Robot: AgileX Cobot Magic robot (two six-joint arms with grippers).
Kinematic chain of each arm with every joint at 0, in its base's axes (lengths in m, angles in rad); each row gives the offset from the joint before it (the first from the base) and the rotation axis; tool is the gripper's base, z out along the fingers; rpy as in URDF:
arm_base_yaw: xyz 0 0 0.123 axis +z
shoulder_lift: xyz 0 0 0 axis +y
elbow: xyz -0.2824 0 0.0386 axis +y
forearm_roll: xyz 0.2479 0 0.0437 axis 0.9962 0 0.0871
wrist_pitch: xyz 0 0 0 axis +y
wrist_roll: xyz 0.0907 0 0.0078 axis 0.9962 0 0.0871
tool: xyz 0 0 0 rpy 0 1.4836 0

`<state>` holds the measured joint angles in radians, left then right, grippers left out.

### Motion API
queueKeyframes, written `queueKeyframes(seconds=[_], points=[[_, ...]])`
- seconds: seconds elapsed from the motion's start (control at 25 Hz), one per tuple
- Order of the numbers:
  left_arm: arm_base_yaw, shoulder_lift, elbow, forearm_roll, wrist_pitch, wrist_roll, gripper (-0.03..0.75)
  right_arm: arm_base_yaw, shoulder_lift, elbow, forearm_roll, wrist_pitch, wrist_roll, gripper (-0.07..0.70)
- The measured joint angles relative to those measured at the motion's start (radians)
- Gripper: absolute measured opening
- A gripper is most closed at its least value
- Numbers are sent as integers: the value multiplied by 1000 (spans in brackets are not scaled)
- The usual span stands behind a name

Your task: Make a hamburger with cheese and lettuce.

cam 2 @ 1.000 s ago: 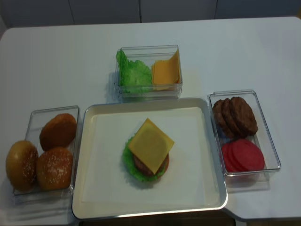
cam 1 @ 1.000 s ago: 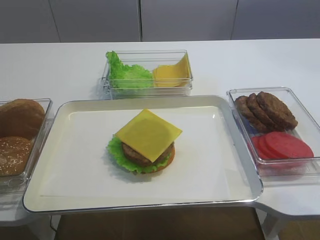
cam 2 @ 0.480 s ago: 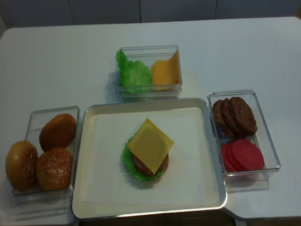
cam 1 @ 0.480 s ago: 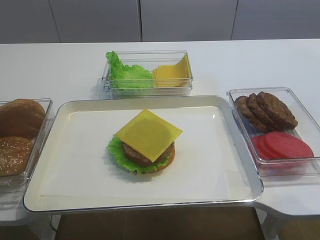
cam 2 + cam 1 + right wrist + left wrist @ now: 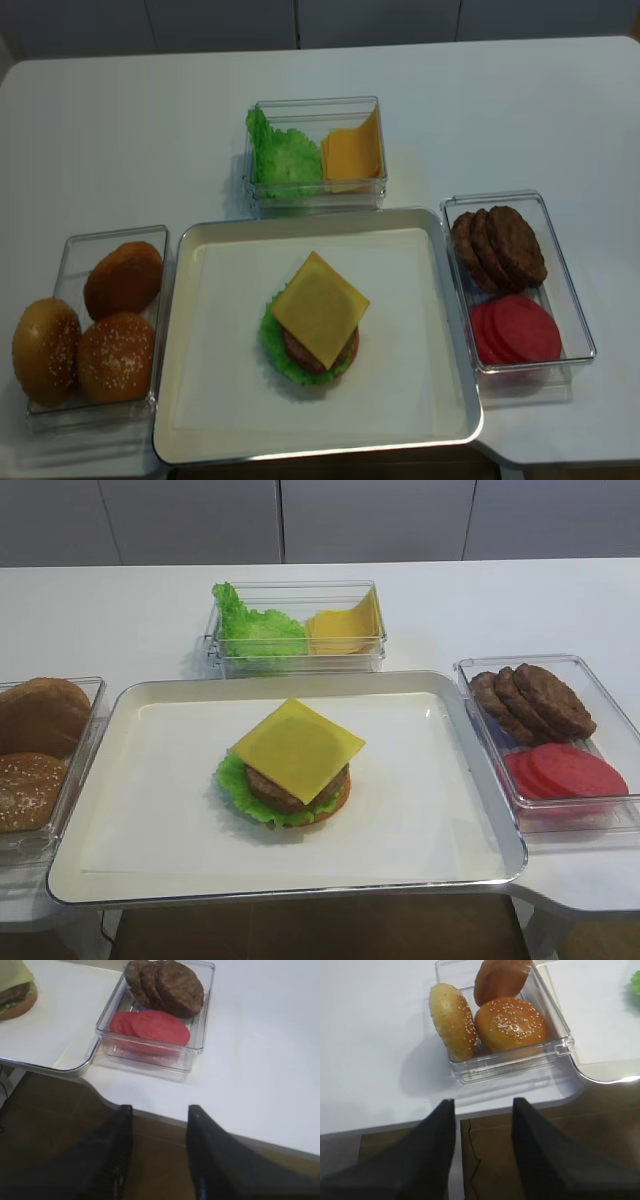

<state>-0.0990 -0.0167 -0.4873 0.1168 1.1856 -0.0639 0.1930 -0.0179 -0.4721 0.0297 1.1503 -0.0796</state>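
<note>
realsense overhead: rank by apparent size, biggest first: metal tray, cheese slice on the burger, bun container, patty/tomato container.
1. metal tray, clearly largest.
2-3. patty/tomato container and bun container: footprints look alike, so no ranking between them.
4. cheese slice, smallest, lying on the hamburger.

open tray (image 5: 150, 780) floor all around the hamburger (image 5: 290, 770); clear bins (image 5: 295, 620) flanking three sides

bright, even | soft shadows | wrist views blurred near lens
</note>
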Motion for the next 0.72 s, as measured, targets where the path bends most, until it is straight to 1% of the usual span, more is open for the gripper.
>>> queueKeyframes(seconds=[0.28,0.72], points=[[0,0,0,0,0,0,286,-4,0,0,-14,0,18,287],[0,0,0,0,0,0,286,-4,0,0,-14,0,18,285]])
